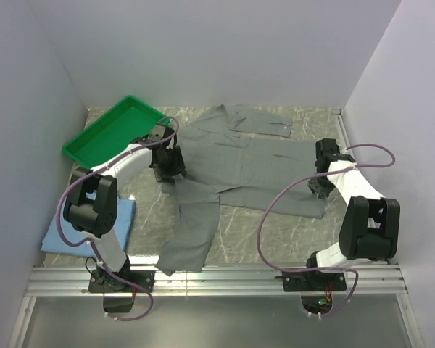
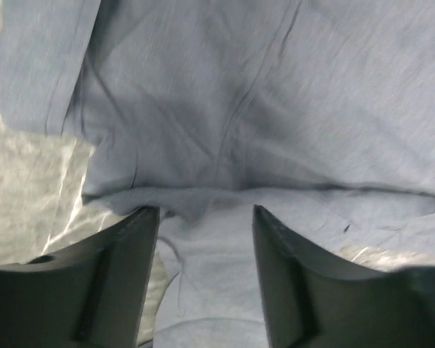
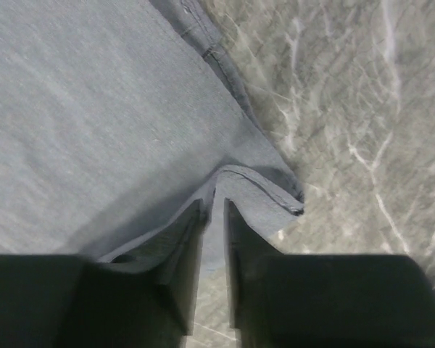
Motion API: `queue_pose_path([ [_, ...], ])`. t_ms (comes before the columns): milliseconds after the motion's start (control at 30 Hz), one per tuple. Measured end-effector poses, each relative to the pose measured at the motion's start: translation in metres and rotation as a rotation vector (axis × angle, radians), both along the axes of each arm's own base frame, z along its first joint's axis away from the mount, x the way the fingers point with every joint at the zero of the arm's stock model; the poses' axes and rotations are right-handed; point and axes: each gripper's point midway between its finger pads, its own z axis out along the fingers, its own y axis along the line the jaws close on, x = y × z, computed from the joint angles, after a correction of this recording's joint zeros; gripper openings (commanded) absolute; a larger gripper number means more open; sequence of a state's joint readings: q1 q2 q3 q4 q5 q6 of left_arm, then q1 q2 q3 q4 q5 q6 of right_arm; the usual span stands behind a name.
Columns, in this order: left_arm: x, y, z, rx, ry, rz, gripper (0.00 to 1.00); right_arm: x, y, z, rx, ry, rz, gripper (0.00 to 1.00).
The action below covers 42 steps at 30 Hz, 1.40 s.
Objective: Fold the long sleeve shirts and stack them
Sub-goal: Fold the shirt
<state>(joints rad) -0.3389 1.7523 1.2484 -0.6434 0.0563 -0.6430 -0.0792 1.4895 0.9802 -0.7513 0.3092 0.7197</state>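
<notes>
The grey long sleeve shirt (image 1: 239,163) lies spread flat across the table, one sleeve trailing toward the near edge. My left gripper (image 1: 168,165) is just above the shirt's left side. In the left wrist view that gripper (image 2: 203,210) is open, with grey cloth (image 2: 275,109) lying loose between and below its fingers. My right gripper (image 1: 320,185) is at the shirt's right hem corner. There its jaws (image 3: 215,201) stand a narrow gap apart, with a raised fold of the hem (image 3: 261,188) between the tips. The light blue shirt (image 1: 58,233) lies folded at the near left, partly under the left arm.
A green plastic tray (image 1: 112,134) sits at the back left, close to the left arm's elbow. Grey marbled tabletop (image 3: 348,109) shows to the right of the hem corner. White walls close in the left, back and right sides.
</notes>
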Motion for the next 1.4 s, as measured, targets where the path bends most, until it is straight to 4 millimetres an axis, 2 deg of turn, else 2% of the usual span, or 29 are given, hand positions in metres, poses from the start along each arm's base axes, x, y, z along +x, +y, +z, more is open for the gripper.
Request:
queue_pose_path([
  [100,0.013,-0.002,0.004,-0.021,-0.032,0.005,0.80,0.002,0.000,0.002,0.002,-0.012,0.003,0.50],
  [167,0.021,-0.003,0.007,-0.038,-0.054,0.008,0.83,0.003,0.001,0.005,0.002,-0.026,0.007,0.57],
  [333,0.043,-0.004,0.008,-0.066,-0.087,0.021,0.81,0.012,0.008,0.032,0.024,-0.135,0.074,0.60],
  [467,0.045,-0.002,-0.001,-0.073,-0.072,0.025,0.79,0.021,0.025,0.050,0.071,-0.235,0.160,0.60],
  [567,0.043,0.000,-0.008,-0.073,-0.065,0.028,0.79,0.016,0.038,0.038,0.130,-0.238,0.200,0.59],
  [700,0.035,0.007,-0.023,-0.068,-0.039,0.043,0.78,-0.006,0.051,-0.001,0.204,-0.151,0.214,0.58],
  [800,0.030,0.015,-0.037,-0.067,-0.009,0.066,0.78,-0.017,0.055,-0.023,0.236,-0.093,0.198,0.58],
  [900,0.035,0.020,-0.036,-0.094,-0.017,0.083,0.80,-0.022,0.053,-0.038,0.249,-0.057,0.168,0.58],
  [1033,0.037,0.023,-0.033,-0.110,-0.032,0.092,0.85,-0.025,0.046,-0.045,0.230,-0.040,0.141,0.58],
  [1167,0.035,0.029,-0.021,-0.086,-0.059,0.092,0.93,-0.020,0.050,-0.032,0.193,-0.081,0.209,0.61],
  [1233,0.037,0.034,-0.006,-0.068,-0.098,0.097,0.99,-0.012,0.066,-0.014,0.162,-0.131,0.317,0.62],
  [1300,0.039,0.041,0.020,-0.050,-0.173,0.106,0.99,-0.001,0.095,0.010,0.134,-0.201,0.465,0.62],
  [1400,0.037,0.056,0.070,-0.020,-0.325,0.131,0.99,0.007,0.163,0.053,0.128,-0.328,0.752,0.62],
])
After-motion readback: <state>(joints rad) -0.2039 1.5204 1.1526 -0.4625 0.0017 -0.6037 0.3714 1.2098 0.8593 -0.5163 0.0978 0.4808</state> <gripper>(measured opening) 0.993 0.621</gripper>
